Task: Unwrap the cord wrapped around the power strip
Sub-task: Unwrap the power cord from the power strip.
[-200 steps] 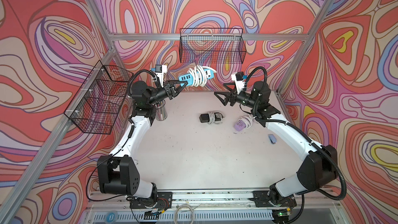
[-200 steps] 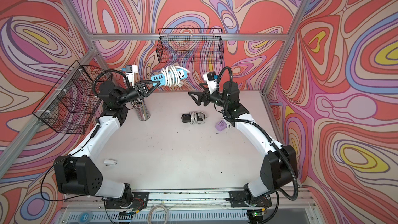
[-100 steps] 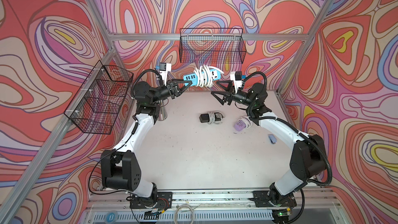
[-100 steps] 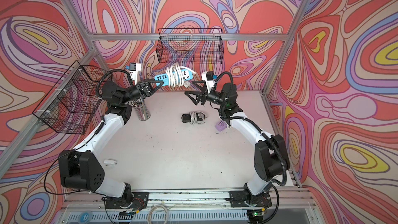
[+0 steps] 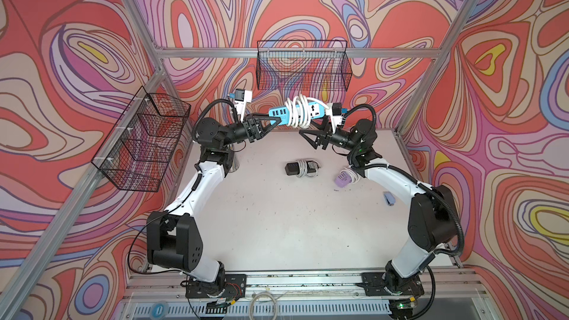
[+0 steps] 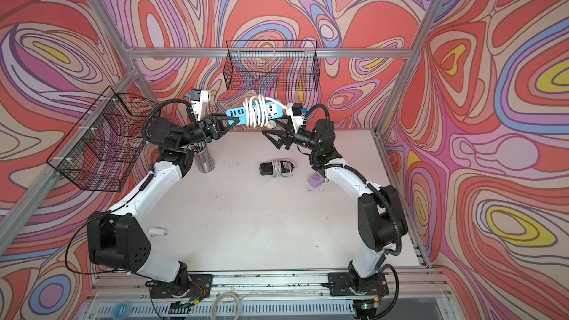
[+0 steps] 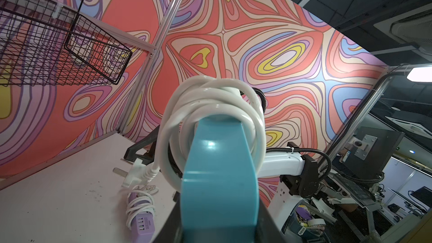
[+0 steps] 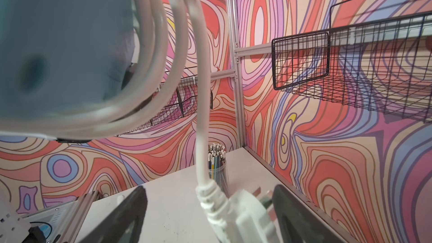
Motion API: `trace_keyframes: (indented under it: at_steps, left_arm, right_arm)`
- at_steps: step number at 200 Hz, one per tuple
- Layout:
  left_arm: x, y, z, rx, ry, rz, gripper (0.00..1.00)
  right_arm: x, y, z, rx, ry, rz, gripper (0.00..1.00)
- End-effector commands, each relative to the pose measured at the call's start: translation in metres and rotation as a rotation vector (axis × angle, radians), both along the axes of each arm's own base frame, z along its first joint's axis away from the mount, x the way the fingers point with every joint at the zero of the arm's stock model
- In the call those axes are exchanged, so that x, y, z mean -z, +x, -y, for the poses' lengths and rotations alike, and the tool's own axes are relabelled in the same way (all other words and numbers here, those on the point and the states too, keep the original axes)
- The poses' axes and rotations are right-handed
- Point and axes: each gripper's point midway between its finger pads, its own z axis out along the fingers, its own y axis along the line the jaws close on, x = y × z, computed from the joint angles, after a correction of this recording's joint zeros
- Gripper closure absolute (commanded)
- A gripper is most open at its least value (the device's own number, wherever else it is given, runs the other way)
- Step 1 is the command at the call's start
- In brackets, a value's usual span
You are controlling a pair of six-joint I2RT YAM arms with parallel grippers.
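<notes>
Drawn together since a second ago, the cyan plastic power strip (image 5: 314,109), white cord (image 5: 297,112) coiled round its middle, hangs over the tabletop's (image 5: 277,217) back edge, just below the black wire basket (image 5: 303,70). Its USB end is clamped in the left tool (image 5: 276,121). The right tool (image 5: 308,129) gapes wide, with the dangling white plug (image 8: 247,218) between its fingers, unclamped.

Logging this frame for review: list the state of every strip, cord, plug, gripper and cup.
blue strip: aloft, wrapped.
cord: coiled round blue strip, one end hanging free.
left gripper: shut on blue strip.
right gripper: open.
plug: dangling between right gripper's jaws, unclamped.
black strip: lying flat, wrapped.
purple strip: lying flat, wrapped.
pencil cup: upright, holding pencils.
</notes>
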Motion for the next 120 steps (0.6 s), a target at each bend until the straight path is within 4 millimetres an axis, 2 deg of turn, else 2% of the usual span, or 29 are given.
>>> trace_keyframes:
  at_steps: [1, 23, 35, 68, 86, 101, 108, 120]
  left_arm:
    - [-0.033, -0.018, 0.001, 0.015, -0.034, 0.146, 1.00]
    - [-0.032, -0.019, 0.003, 0.022, -0.034, 0.142, 1.00]
    - [-0.031, -0.018, 0.004, 0.024, -0.034, 0.138, 1.00]
    - [-0.029, -0.017, 0.004, 0.023, -0.033, 0.135, 1.00]
    - [-0.029, -0.017, 0.004, 0.021, -0.029, 0.136, 1.00]
    - [-0.028, -0.017, 0.004, 0.020, -0.028, 0.134, 1.00]
    - [-0.029, -0.017, 0.004, 0.020, -0.027, 0.137, 1.00]
    - [-0.029, -0.017, 0.004, 0.020, -0.027, 0.137, 1.00]
  right_arm:
    - [-0.018, -0.003, -0.005, -0.025, 0.021, 0.057, 0.19]
    - [-0.021, 0.000, -0.006, -0.023, 0.029, 0.062, 0.21]
    - [-0.022, 0.001, -0.006, -0.021, 0.033, 0.064, 0.26]
    - [-0.025, 0.002, -0.007, -0.026, 0.029, 0.047, 0.57]
    - [-0.020, 0.004, -0.007, -0.025, 0.021, 0.025, 0.76]
    - [-0.016, 0.006, -0.007, -0.019, 0.013, 0.003, 0.96]
    - [-0.013, 0.007, -0.007, -0.014, 0.007, -0.009, 1.00]
    - [-0.009, 0.009, -0.007, -0.009, 0.000, -0.028, 1.00]
